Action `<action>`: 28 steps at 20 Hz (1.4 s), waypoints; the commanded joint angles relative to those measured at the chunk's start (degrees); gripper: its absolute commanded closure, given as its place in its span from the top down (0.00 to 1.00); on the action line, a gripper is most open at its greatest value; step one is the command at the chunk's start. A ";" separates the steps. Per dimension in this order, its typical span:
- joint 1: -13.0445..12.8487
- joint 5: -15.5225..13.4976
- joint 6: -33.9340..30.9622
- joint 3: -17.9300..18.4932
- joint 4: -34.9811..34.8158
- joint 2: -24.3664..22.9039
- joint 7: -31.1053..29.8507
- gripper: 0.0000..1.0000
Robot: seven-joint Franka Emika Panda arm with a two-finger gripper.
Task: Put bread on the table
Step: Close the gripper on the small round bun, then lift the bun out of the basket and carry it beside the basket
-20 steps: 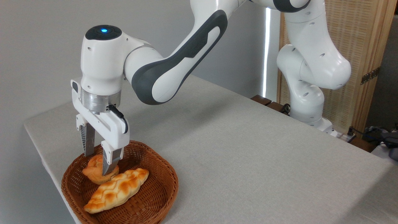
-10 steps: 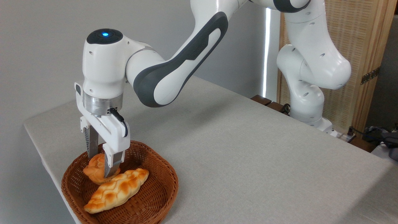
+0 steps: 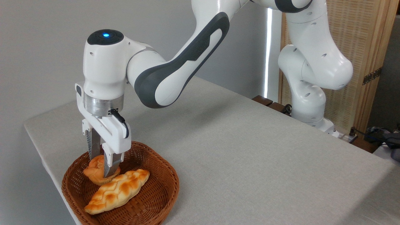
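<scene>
The bread (image 3: 96, 170) was found in the wicker basket (image 3: 162, 187) at the near left corner of the table (image 3: 250, 162), touching the braided loaf (image 3: 118, 190) beside it. The claw (image 3: 102, 168) was positioned at a tilt over the bun, with one finger at its far side and one at its near side; the jaws were narrowed about it, and contact appeared to have been made, though a firm hold could not be confirmed. The bun was not seen to be lifted. It was judged to be light and probably soft or hollow, with a knobbly top offering poor purchase; a grip across the paler ridged base, at moderate force, was considered advisable. Snagging on the adjacent loaf during lifting was noted as a risk.
</scene>
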 commanded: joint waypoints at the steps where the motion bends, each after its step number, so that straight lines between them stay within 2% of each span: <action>1: 0.14 -0.35 1.32 -0.25 -0.78 0.06 1.02 0.39; 16: 0.93 -0.79 0.35 -0.16 -0.43 -0.73 0.76 0.32; 19: 1.28 -1.31 -4.29 0.54 0.62 -2.75 0.76 0.32; 21: 4.08 -3.24 -7.80 0.37 1.41 -4.77 0.84 0.32; 22: 4.62 -3.86 -9.13 0.36 1.50 -6.08 0.84 0.32; 25: 5.15 -5.36 -13.70 1.94 1.41 -10.39 1.02 0.32; 28: 5.15 -5.36 -20.19 3.61 0.19 -14.61 3.03 0.32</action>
